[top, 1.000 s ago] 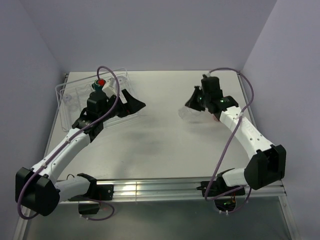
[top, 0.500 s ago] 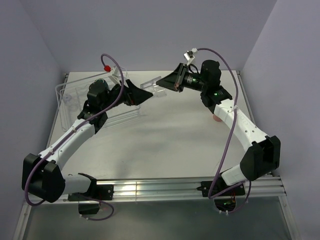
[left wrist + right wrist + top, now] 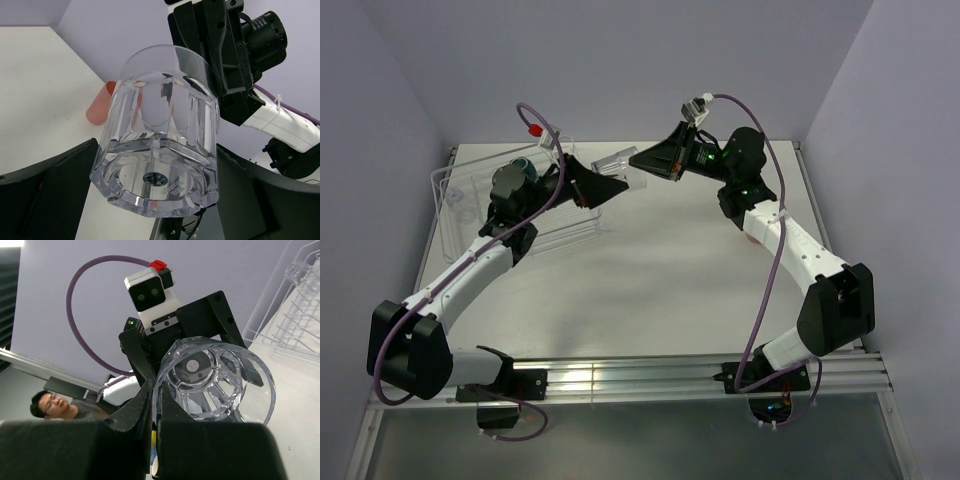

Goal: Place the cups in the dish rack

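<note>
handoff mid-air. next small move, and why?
Probably close the left gripper on the clear tumbler. Its fingers stand wide on either side of the tumbler's base, while the right gripper pinches the rim wall shut, holding it in the air. The right should likely release only after that, before the move to the dish rack.

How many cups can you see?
3, maybe more hidden. A clear tumbler is held up between the two grippers. A dark green mug sits in the dish rack. A salmon-pink cup stands on the table by the right arm.
</note>
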`<state>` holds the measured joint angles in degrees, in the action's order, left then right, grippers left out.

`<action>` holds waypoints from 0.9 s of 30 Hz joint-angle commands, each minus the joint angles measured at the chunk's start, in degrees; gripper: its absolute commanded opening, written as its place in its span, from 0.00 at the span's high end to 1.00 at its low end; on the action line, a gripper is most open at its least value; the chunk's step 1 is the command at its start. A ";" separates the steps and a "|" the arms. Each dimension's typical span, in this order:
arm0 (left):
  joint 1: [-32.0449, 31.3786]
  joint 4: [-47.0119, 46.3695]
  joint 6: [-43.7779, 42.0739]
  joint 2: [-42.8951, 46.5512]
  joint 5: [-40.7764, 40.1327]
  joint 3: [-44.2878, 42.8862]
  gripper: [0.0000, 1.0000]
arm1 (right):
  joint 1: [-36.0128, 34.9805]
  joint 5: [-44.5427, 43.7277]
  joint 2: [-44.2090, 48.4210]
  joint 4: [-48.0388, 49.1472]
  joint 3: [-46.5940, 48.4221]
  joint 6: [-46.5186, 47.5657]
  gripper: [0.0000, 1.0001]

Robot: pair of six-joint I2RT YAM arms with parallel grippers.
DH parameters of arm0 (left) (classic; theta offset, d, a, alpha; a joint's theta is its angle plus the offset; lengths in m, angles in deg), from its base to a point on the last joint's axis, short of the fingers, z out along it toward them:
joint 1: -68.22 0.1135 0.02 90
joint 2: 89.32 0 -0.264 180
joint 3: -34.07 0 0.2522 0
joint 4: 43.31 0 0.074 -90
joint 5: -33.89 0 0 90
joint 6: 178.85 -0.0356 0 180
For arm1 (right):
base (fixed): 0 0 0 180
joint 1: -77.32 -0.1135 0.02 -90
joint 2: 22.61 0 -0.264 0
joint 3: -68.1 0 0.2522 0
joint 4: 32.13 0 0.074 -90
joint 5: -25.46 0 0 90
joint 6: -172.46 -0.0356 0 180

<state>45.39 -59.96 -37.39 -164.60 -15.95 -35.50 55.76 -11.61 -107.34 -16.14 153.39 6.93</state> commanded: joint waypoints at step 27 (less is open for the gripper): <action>1.29 13.62 -2.51 5.59 -7.29 -3.25 1.00 | -3.49 -12.23 2.90 -29.40 7.57 28.41 0.59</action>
<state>46.05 -46.54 -37.82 -162.38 -20.21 -35.33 52.64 -20.24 -107.65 -40.75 157.69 29.73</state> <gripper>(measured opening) 0.760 0.402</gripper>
